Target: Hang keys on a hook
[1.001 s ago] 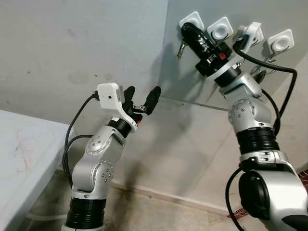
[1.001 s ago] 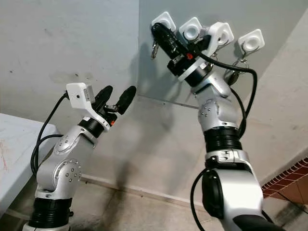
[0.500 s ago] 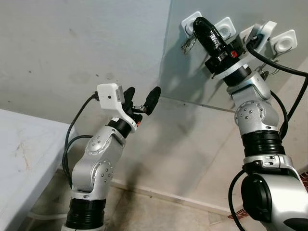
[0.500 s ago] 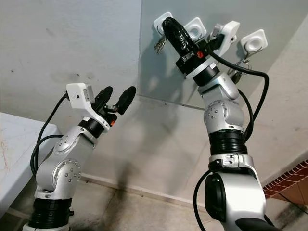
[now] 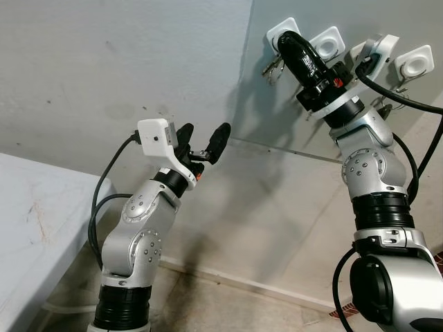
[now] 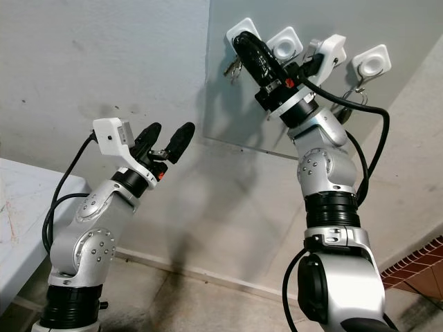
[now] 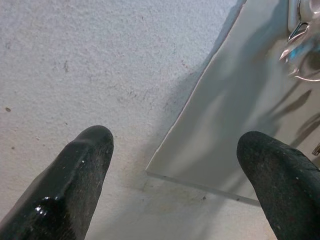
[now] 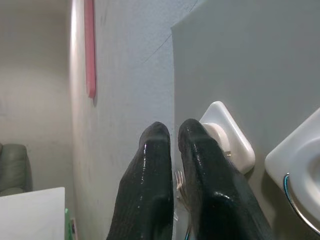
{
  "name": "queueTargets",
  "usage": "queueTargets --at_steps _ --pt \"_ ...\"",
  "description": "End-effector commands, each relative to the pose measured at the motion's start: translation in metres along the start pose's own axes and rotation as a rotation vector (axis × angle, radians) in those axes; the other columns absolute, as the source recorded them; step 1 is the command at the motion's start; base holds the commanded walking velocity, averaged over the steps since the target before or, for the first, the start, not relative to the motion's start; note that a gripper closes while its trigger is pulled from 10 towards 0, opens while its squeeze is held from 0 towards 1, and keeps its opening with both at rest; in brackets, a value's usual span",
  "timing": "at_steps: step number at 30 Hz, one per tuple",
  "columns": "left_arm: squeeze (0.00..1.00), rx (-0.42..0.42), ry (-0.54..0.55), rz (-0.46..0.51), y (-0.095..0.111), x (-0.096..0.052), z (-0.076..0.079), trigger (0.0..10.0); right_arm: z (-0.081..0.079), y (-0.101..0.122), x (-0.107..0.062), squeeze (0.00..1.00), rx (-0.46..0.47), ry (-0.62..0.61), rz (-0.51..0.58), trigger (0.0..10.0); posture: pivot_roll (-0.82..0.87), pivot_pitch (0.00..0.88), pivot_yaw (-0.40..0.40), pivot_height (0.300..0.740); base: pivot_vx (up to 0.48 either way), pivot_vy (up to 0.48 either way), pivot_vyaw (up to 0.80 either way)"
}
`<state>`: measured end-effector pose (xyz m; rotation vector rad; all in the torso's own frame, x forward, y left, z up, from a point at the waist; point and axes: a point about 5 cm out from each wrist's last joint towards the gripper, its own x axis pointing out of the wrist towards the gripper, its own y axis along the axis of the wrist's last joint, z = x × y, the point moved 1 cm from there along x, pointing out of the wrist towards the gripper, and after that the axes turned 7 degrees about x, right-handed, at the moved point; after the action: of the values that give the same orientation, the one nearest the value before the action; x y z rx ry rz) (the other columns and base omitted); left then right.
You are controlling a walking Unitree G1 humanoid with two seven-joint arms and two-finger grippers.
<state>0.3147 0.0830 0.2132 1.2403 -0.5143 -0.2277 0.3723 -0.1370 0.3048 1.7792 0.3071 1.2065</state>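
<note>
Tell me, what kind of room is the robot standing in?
Probably a corner of a home, maybe an entryway. A grey board on the plaster wall carries white hooks, with keys hanging at the leftmost hook beside the right gripper. A white table stands at the left.

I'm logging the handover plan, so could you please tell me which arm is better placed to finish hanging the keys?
Right. The right end effector is shut on the keys at the leftmost white hook. The left end effector hangs open, well below the hooks and apart from them.
</note>
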Motion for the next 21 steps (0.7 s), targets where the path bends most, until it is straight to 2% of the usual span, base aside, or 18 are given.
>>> queueTargets --at_steps 1,13,14,21 --pt "0.0 -0.003 -0.001 0.007 0.003 0.0 0.002 10.0 0.015 0.0 -0.02 1.0 0.012 -0.097 -0.006 10.0 -0.04 0.078 -0.036 0.74 0.0 0.0 0.0" --pt "0.0 -0.005 0.0 0.011 0.005 -0.001 0.001 10.0 0.018 0.006 -0.022 1.0 -0.018 -0.123 0.014 10.0 -0.03 0.08 -0.035 0.74 0.0 0.0 0.0" --pt "0.0 -0.003 0.0 0.01 0.005 0.0 0.001 10.0 0.019 0.006 -0.022 0.0 -0.043 -0.144 0.014 10.0 -0.03 0.08 -0.036 0.74 0.0 0.0 0.0" --pt "0.0 0.039 0.02 -0.011 -0.004 -0.004 -0.005 10.0 0.008 -0.016 -0.036 0.0 -0.046 -0.147 -0.03 10.0 -0.02 0.073 -0.042 0.74 0.0 0.0 0.0"
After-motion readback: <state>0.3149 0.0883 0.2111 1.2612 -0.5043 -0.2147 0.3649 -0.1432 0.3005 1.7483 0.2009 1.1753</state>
